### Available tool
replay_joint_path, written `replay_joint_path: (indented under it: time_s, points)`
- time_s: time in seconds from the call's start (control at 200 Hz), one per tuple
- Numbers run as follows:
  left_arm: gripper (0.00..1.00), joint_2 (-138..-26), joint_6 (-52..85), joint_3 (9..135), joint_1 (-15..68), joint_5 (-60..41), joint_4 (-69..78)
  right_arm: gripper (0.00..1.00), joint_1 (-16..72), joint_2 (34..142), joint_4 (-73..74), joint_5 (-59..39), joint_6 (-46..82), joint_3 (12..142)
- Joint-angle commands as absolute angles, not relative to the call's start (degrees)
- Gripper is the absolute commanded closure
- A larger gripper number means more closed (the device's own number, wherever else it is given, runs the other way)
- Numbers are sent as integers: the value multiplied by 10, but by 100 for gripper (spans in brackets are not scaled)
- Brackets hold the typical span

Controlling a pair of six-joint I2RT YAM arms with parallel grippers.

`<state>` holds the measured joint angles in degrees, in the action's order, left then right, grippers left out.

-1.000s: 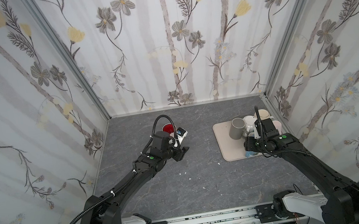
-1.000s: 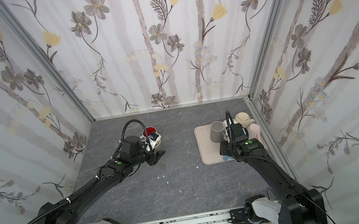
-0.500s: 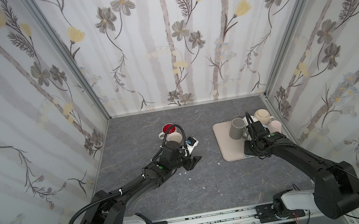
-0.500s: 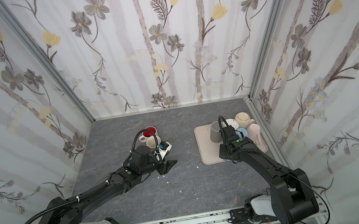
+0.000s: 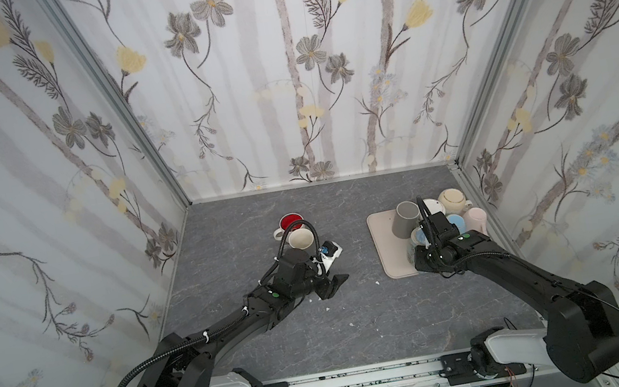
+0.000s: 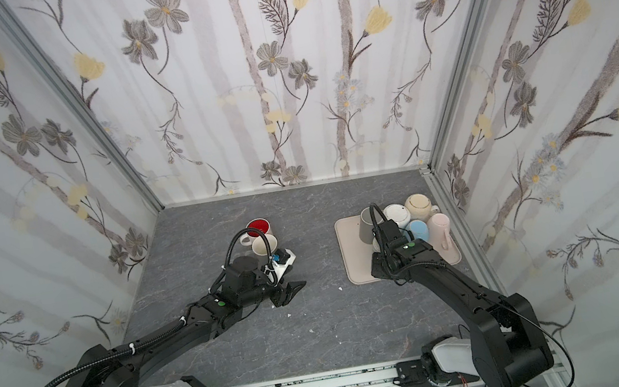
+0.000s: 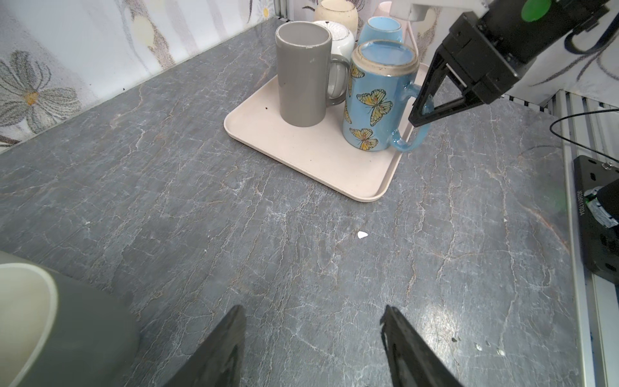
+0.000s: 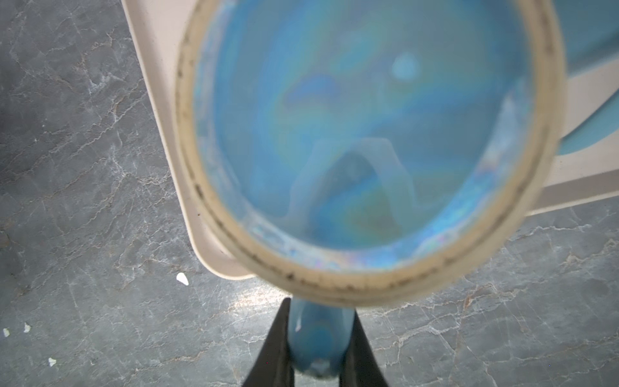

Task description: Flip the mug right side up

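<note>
The mug (image 7: 375,100) is light blue with yellow butterflies. It stands upside down at the near edge of the beige tray (image 7: 301,157), its unglazed foot ring up. My right gripper (image 7: 418,122) is shut on the mug's handle (image 8: 318,341), one finger on each side of the loop. In both top views the right wrist covers most of the mug (image 5: 415,240). My left gripper (image 7: 312,310) hangs open over bare table, well left of the tray, holding nothing; a top view shows the left gripper (image 5: 332,283) near the table's middle.
Upside down on the tray stand a tall grey mug (image 7: 303,77), a white one, a cream one (image 5: 452,199), a pale blue one and a pink one (image 5: 476,218). A red-lined mug (image 5: 290,221) and a cream-lined mug (image 5: 300,239) stand upright behind my left wrist. White chips lie on the table.
My right gripper has closed on the blue mug's handle. My left arm has drawn back from the two upright mugs toward the table's middle, still open.
</note>
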<state>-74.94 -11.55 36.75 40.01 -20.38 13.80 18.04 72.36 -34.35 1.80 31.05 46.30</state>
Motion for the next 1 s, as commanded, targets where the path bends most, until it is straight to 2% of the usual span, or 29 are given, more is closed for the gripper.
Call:
replay_joint_path:
  time_s: [0.0, 0.205, 0.41, 0.525, 0.585, 0.794, 0.994]
  points:
    - [36, -745, -106, 367, 401, -209, 158, 100, 184, 713, -303, -25, 311, 458]
    - [37, -757, -52, 369, 403, -173, 177, 100, 205, 732, -238, -84, 305, 452]
    - [39, -786, 44, 381, 406, -174, 209, 100, 230, 777, -221, -84, 273, 462]
    - [43, -824, 105, 411, 409, -171, 191, 63, 241, 778, -259, -11, 263, 473]
    - [44, -840, 112, 425, 416, -164, 180, 54, 242, 770, -278, 19, 263, 480]
    - [43, -870, 89, 473, 452, -118, 151, 42, 242, 747, -330, 91, 265, 510]
    - [42, -902, 92, 521, 466, -85, 109, 39, 250, 771, -323, 67, 268, 530]
